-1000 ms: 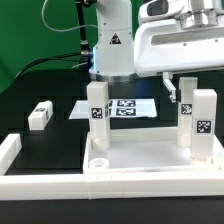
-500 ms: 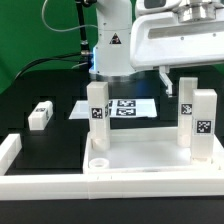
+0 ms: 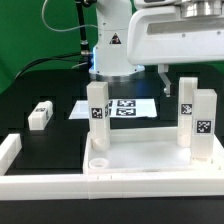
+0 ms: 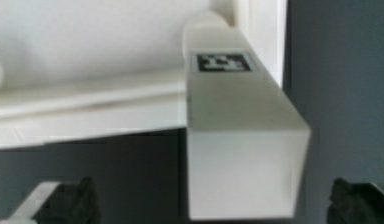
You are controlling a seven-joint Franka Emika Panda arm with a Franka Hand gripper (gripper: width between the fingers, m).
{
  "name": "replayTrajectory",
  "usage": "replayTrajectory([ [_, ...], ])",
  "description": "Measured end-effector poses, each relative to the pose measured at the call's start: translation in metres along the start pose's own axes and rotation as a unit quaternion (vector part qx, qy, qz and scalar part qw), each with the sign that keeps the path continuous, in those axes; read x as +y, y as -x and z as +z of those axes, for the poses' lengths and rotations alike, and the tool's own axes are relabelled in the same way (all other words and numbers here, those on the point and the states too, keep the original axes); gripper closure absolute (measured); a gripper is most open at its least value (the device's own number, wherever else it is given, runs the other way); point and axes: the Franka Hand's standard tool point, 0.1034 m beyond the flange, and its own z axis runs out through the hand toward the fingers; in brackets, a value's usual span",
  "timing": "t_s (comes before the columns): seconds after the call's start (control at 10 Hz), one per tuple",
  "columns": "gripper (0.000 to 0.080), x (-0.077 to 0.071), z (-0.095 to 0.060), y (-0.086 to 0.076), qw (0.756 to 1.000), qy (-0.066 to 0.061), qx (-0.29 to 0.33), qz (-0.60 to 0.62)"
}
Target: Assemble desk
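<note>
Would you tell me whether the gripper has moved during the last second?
Yes: the gripper rose and shifted toward the exterior view's left, judged against the upright leg nearest it.

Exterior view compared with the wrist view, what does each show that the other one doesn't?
Only the exterior view: the loose leg lying on the table, the marker board, and three upright legs in the tabletop. Only the wrist view: both fingertips, spread clear of the leg between them. Both: the gripper, that leg, the tabletop.

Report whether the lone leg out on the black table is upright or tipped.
Tipped: the leg lies on its long side on the table, tag facing sideways.
</note>
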Motion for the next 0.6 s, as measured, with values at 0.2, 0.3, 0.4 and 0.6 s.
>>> replayTrajectory([
  [0.2,0.015,0.007,0.002,-0.005,0.998,0.01,-0.056,0.009],
  [0.3,0.015,0.005,0.005,-0.006,0.998,0.008,-0.055,0.016],
  [0.4,0.015,0.0,0.008,-0.005,0.999,0.007,-0.051,0.02],
  [0.6,0.015,-0.011,0.01,-0.002,0.998,0.004,-0.05,0.027],
])
